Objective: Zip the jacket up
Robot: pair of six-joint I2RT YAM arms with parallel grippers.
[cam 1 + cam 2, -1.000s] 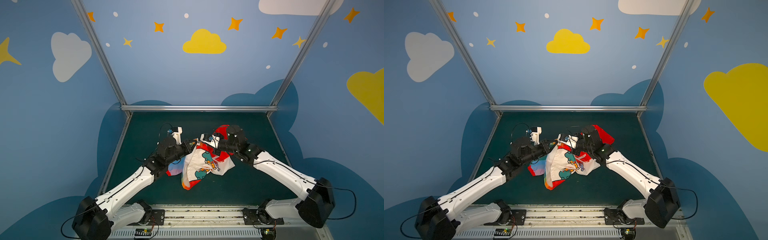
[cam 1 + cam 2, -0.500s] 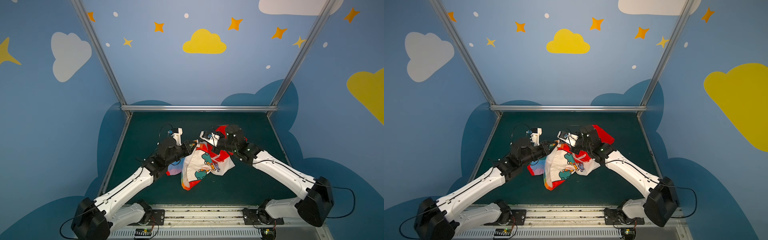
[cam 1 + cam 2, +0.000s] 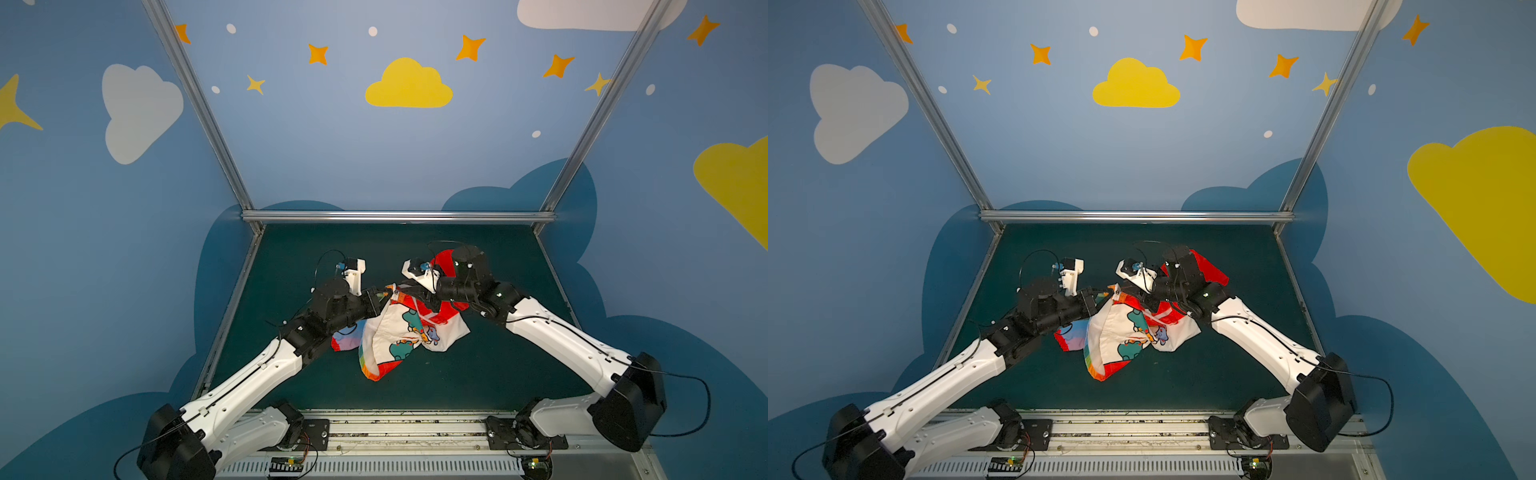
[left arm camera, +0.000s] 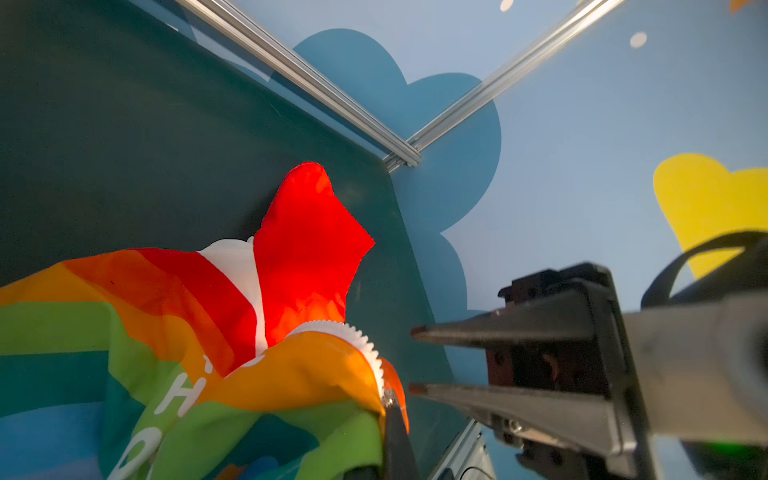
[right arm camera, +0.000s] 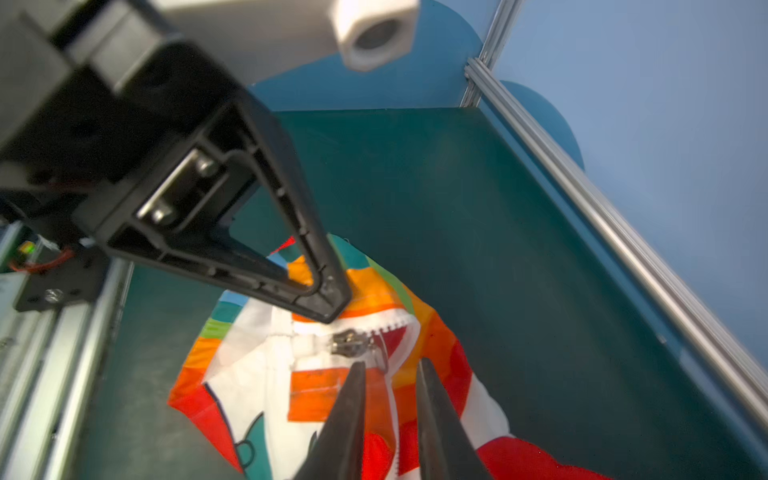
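Observation:
The jacket (image 3: 399,332) (image 3: 1121,332) lies crumpled mid-mat, white cartoon lining up, its red hood behind the right arm. My left gripper (image 3: 384,294) (image 3: 1106,294) (image 4: 390,405) is shut on the jacket's orange hem beside the white zipper teeth (image 4: 365,345). My right gripper (image 3: 411,291) (image 3: 1133,291) (image 5: 390,363) faces it a short way off, jaws open with a clear gap and nothing between them. The metal zipper slider (image 5: 349,343) sits low on the zipper, just ahead of the right fingers, below the left gripper (image 5: 332,307). From the left wrist, the right gripper (image 4: 413,359) shows two parted fingers.
The green mat (image 3: 478,374) is bounded by an aluminium rail (image 3: 399,216) at the back and blue painted walls on the sides. The arm bases and a slotted metal rail (image 3: 374,428) run along the front edge.
The right gripper has gone from shut to open and has drawn back slightly from the zipper. The left gripper keeps its hold on the hem. The jacket has barely shifted.

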